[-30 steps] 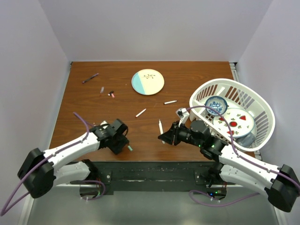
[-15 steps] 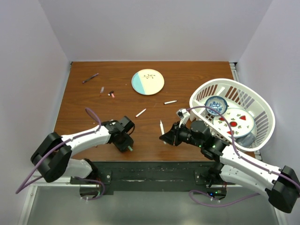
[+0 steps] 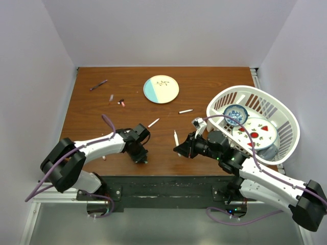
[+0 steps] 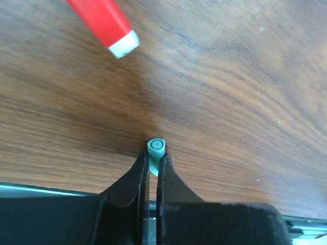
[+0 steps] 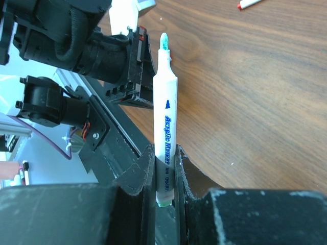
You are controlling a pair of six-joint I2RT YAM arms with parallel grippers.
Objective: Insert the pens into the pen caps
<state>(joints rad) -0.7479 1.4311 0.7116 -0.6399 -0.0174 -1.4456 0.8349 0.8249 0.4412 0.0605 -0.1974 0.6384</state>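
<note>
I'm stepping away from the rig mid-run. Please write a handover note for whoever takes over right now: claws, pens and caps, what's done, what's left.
Left claw: shut on the green cap.
Right claw: shut on a green-tipped pen, tip sticking out.
Loose: two white pens, a purple pen far left, two caps near it, and a red cap by the left claw.
Done: one pen and the green cap are gripped. No pen is visibly capped yet.
Left: push the held pen into the green cap, then do the others.
</note>
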